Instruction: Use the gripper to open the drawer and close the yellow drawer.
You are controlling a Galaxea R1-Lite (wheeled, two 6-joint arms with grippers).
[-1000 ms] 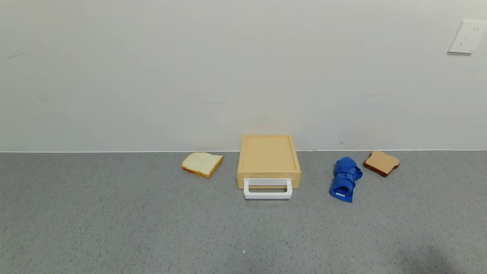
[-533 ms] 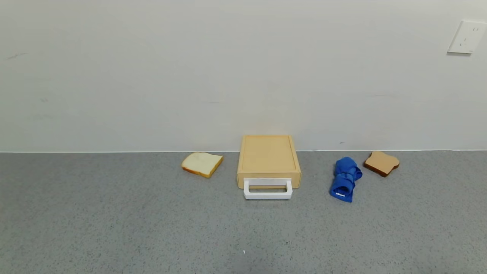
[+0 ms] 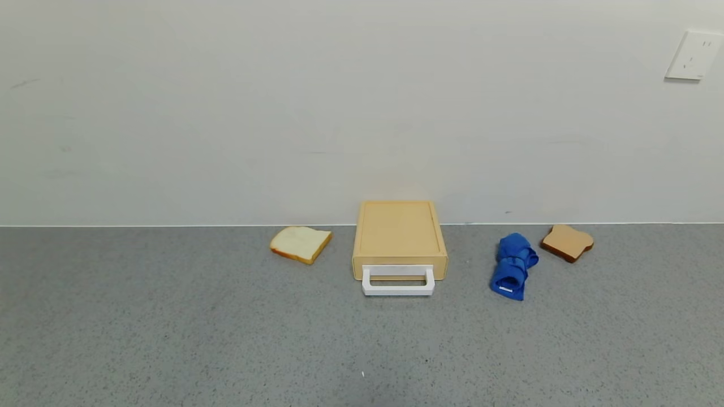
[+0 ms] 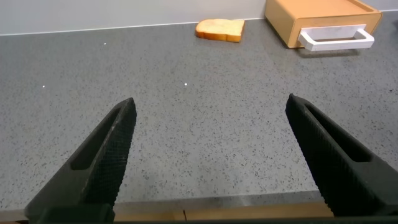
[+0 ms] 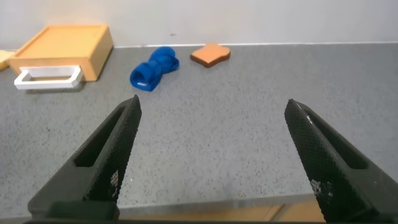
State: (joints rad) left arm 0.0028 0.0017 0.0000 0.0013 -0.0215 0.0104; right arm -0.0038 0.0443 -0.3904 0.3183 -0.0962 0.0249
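The yellow drawer [image 3: 399, 237] is a flat pale yellow-tan box at the back middle of the grey counter, against the wall. Its tray is pushed in and its white loop handle [image 3: 398, 282] sticks out toward me. It also shows in the left wrist view [image 4: 320, 18] and the right wrist view [image 5: 62, 50]. My left gripper [image 4: 211, 109] is open and empty over the counter's near edge, far from the drawer. My right gripper [image 5: 214, 109] is open and empty, also over the near edge. Neither arm shows in the head view.
A white bread slice [image 3: 300, 243] lies left of the drawer. A rolled blue cloth [image 3: 513, 265] and a brown bread slice [image 3: 567, 242] lie to its right. A wall socket [image 3: 693, 55] is at the upper right. The grey counter [image 3: 226, 339] spreads before the drawer.
A faint shadow at the counter's lower right a second ago is gone. The drawer and the other objects have not moved.
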